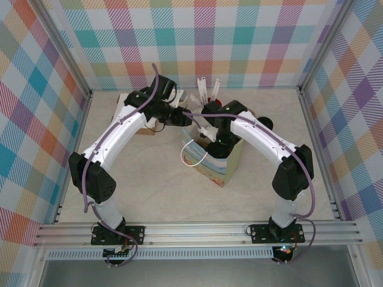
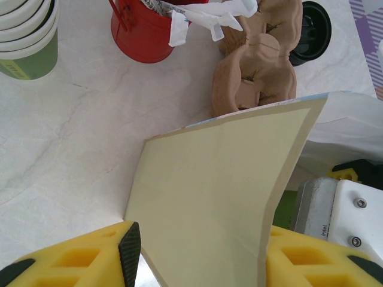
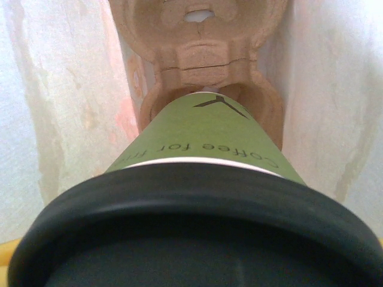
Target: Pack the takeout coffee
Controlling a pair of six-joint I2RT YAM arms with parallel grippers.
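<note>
The takeout coffee, an olive-green cup with a black lid, hangs inside the paper bag. My right gripper reaches down into the bag's mouth, shut on the coffee. Its fingers are almost wholly hidden behind the lid. The cup's base sits at a pocket of a brown pulp carrier on the bag's floor, with the pale bag walls on either side. My left gripper is at the bag's upper left corner, with its yellow fingers half open astride the cream side panel.
Behind the bag stand a red cup of white sticks, a stack of lidless green cups, another pulp carrier and a loose black lid. Checked walls close the table on three sides.
</note>
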